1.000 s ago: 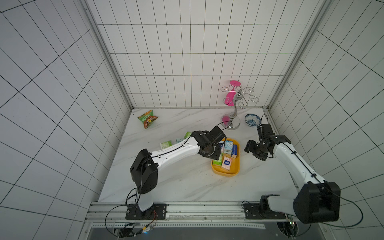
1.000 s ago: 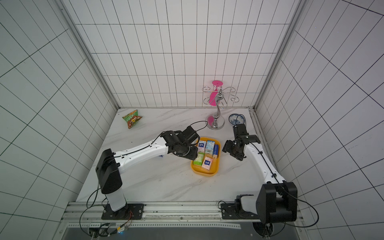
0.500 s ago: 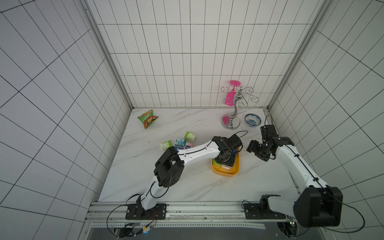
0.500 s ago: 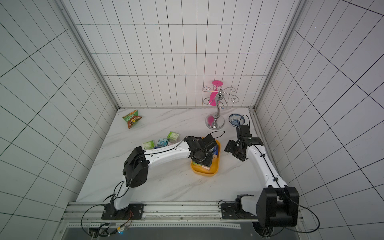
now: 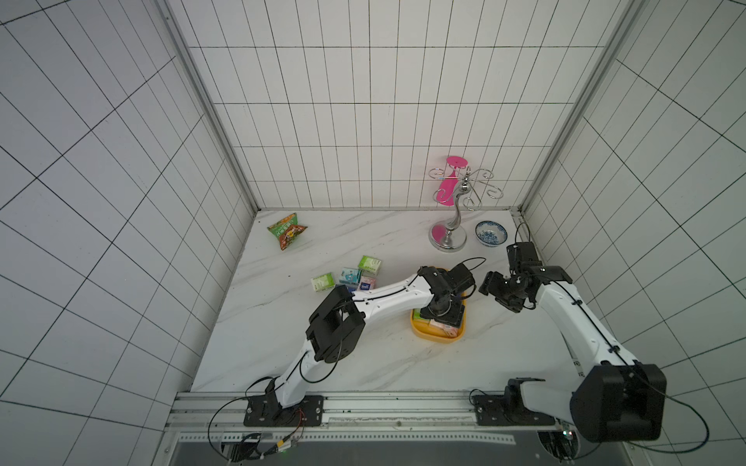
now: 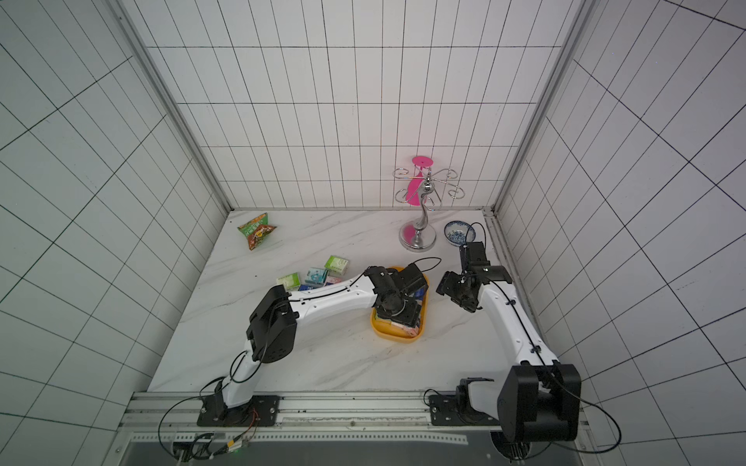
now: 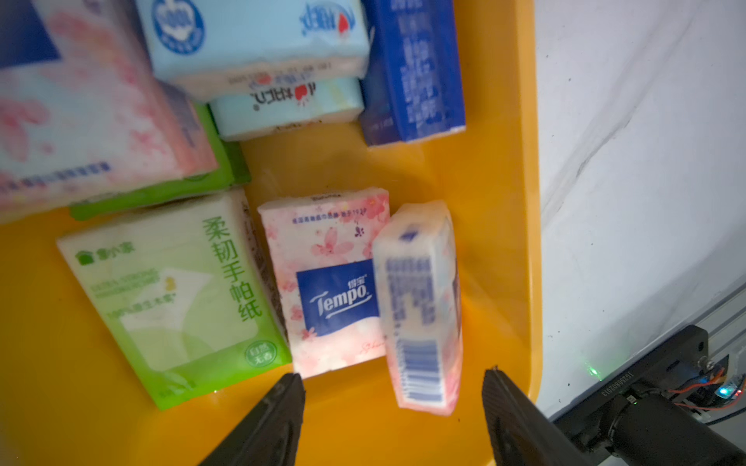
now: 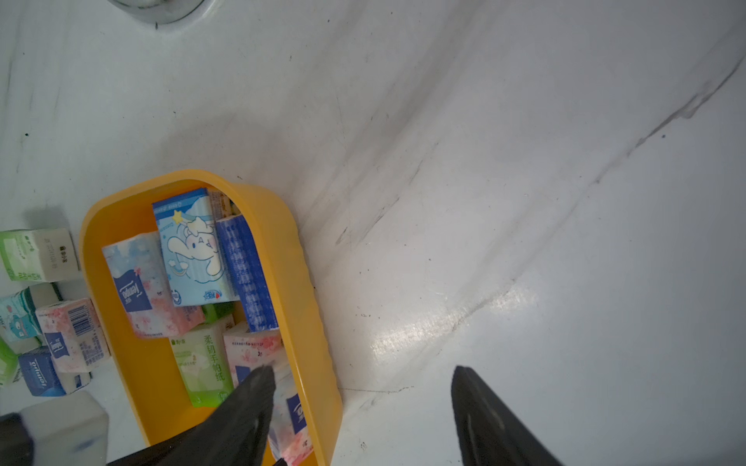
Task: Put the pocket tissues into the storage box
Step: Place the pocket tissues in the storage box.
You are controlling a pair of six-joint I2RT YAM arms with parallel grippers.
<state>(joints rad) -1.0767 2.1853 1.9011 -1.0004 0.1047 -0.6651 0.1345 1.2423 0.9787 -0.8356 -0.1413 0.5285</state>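
Observation:
The yellow-orange storage box (image 5: 438,338) (image 6: 393,338) lies right of the table's middle and holds several pocket tissues. My left gripper (image 7: 395,377) hangs open over its near end. A pink-white packet (image 7: 420,306) stands on its edge just past the fingertips, free of them, beside a flat pink one (image 7: 327,282) and a green one (image 7: 173,298). Several more pocket tissues (image 5: 349,275) (image 6: 316,275) lie loose on the table left of the box. My right gripper (image 8: 361,370) (image 5: 490,284) is open and empty, hovering beside the box's right rim (image 8: 298,282).
A green-orange snack bag (image 5: 287,231) lies at the back left. A chrome stand with a pink piece (image 5: 450,238) and a blue-and-white bowl (image 5: 490,233) sit at the back right, just behind the right arm. Tiled walls close in three sides.
The left arm has swung from the box's far left corner to over its near end, opened, and let go of the pink-white packet. The right arm has barely shifted.

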